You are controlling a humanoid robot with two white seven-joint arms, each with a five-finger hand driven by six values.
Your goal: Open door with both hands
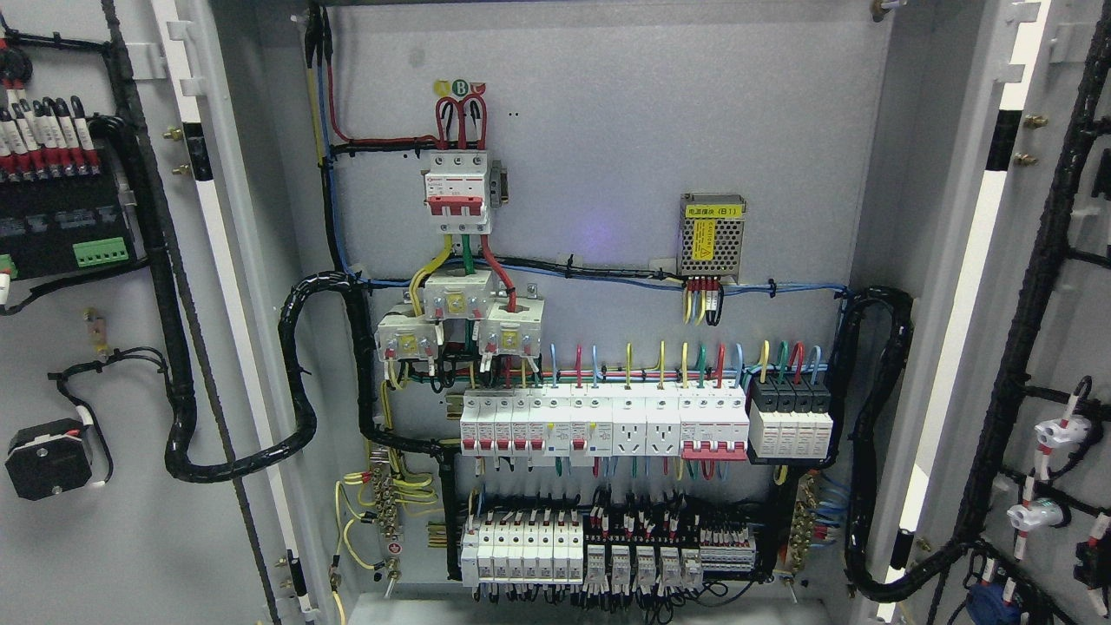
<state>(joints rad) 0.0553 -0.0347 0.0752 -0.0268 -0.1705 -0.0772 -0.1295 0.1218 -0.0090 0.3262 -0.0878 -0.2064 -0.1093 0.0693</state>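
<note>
Both grey metal cabinet doors are swung wide open: the left door (104, 521) fills the left edge of the view with its inner face showing, and the right door (1068, 286) does the same on the far right. Neither robot hand is anywhere in the shot, so can't say whether the fingers are open or closed. Using the red-and-white main breaker (457, 193) near the top middle of the grey back panel (608, 130) as the landmark: right below it sit three white current transformer blocks (460, 321) with yellow, green and red wires running down into them. Further down is a long row of white DIN-rail breakers and sockets (603, 424), and below that a second row of small white breakers and relays (599, 551). To the right of the main breaker there's a perforated metal power supply with a yellow label (713, 233). Thick black wrapped cable looms (299, 382) loop from lower left of the breaker out to the left door, and another loom (877, 417) runs on the right side toward the right door. Far left of the breaker, the left door carries a black terminal block with a green connector (69, 234).
</note>
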